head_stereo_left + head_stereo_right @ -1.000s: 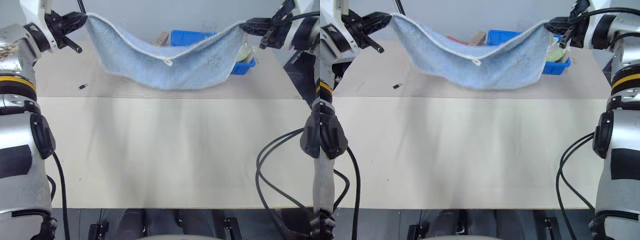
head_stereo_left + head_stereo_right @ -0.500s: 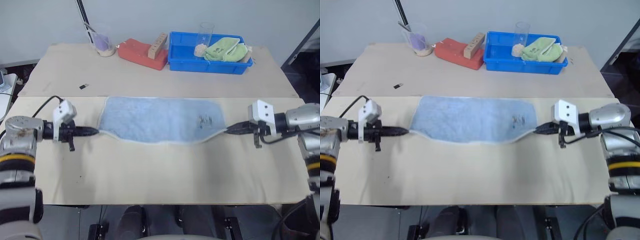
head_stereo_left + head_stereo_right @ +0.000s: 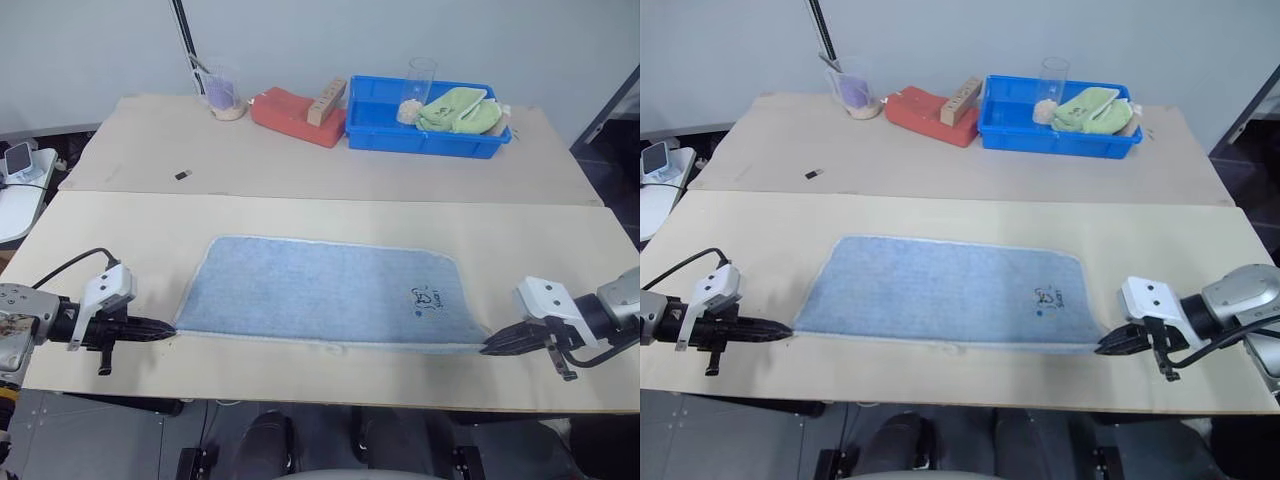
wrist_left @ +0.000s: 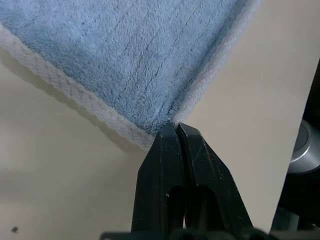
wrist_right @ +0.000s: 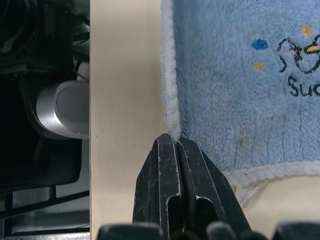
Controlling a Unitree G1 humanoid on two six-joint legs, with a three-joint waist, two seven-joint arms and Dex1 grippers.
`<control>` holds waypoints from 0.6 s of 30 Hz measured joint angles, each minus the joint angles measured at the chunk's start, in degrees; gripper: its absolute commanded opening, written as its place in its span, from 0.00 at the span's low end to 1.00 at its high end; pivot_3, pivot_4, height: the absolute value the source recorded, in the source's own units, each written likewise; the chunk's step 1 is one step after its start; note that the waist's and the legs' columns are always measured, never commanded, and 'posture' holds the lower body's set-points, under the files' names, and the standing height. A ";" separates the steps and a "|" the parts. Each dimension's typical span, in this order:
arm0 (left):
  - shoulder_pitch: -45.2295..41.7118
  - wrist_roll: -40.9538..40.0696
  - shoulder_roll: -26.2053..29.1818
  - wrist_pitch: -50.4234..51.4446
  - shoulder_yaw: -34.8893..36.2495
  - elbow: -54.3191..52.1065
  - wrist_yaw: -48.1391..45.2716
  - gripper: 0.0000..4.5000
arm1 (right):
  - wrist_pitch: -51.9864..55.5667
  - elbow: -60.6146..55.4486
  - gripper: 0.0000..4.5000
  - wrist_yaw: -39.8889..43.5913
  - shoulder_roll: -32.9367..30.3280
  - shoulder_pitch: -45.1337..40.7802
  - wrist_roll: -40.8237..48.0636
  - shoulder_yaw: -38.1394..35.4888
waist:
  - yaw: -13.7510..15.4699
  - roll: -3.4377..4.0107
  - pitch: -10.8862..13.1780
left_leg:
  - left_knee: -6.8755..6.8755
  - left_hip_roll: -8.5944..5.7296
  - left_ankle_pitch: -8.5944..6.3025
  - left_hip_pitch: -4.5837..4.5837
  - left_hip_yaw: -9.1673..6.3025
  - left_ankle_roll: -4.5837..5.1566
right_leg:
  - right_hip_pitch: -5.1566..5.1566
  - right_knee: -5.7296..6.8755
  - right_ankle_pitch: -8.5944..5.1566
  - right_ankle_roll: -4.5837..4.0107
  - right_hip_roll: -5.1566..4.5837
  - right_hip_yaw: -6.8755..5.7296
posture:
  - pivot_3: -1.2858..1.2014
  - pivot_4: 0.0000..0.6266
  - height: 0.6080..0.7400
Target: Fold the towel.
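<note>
Risk, towel (image 3: pixel 325 292): my left gripper (image 3: pixel 162 327) and right gripper (image 3: pixel 497 347), both pinched tight on near corners, may lose thin edging when lifting

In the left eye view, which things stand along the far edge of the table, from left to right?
Plastic cup with purple contents → red block → wooden piece → blue bin, which holds the clear glass and the green cloth.
</note>
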 measured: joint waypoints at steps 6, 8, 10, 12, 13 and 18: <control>-11.67 -3.16 -1.49 8.79 0.12 2.76 3.02 0.00 | 12.55 5.04 0.01 -2.34 3.76 -11.98 3.44 0.54 | 0.28 0.00 0.00 | 0.00 -0.03 -0.04 0.02 -0.05 0.07 | 0.08 -0.01 0.20 -0.34 0.03 -0.01 | 0.52 0.24 0.58; -15.45 -3.38 -2.06 11.36 -0.24 4.29 3.59 0.00 | 15.56 8.08 0.01 -3.26 5.18 -16.42 3.31 1.23 | 0.22 0.00 0.00 | 0.00 -0.06 -0.04 -0.02 -0.04 0.07 | 0.08 -0.06 0.21 -0.35 0.03 0.00 | 0.52 0.24 0.58; -19.16 -3.01 -2.96 12.43 -1.08 7.14 4.27 0.00 | 18.45 11.35 0.01 -4.44 6.92 -21.09 3.00 2.21 | 0.12 -0.01 0.00 | 0.00 -0.07 -0.04 0.01 -0.03 0.07 | 0.13 -0.08 0.21 -0.35 0.03 0.00 | 0.52 0.24 0.58; -22.01 -2.68 -4.37 12.56 -1.99 9.67 5.16 0.00 | 20.28 13.78 0.01 -5.19 8.05 -23.90 2.40 2.92 | 0.09 -0.01 0.00 | 0.00 -0.07 -0.04 0.01 -0.05 0.08 | 0.13 -0.06 0.20 -0.34 0.03 -0.01 | 0.52 0.24 0.58; -23.77 -2.00 -5.30 12.55 -2.67 11.88 5.90 0.00 | 21.15 15.60 0.01 -5.54 8.68 -25.72 1.89 3.49 | 0.09 -0.01 0.00 | 0.00 -0.08 -0.04 -0.01 -0.05 0.07 | 0.12 -0.07 0.21 -0.35 0.03 -0.02 | 0.52 0.24 0.58; -29.03 0.44 -8.74 11.35 -4.74 19.37 8.20 0.00 | 22.34 22.35 0.01 -7.19 10.48 -30.73 -0.77 5.11 | -0.02 -0.01 0.00 | 0.01 -0.10 -0.04 -0.05 -0.04 0.07 | 0.12 -0.08 0.21 -0.35 0.01 -0.01 | 0.52 0.24 0.58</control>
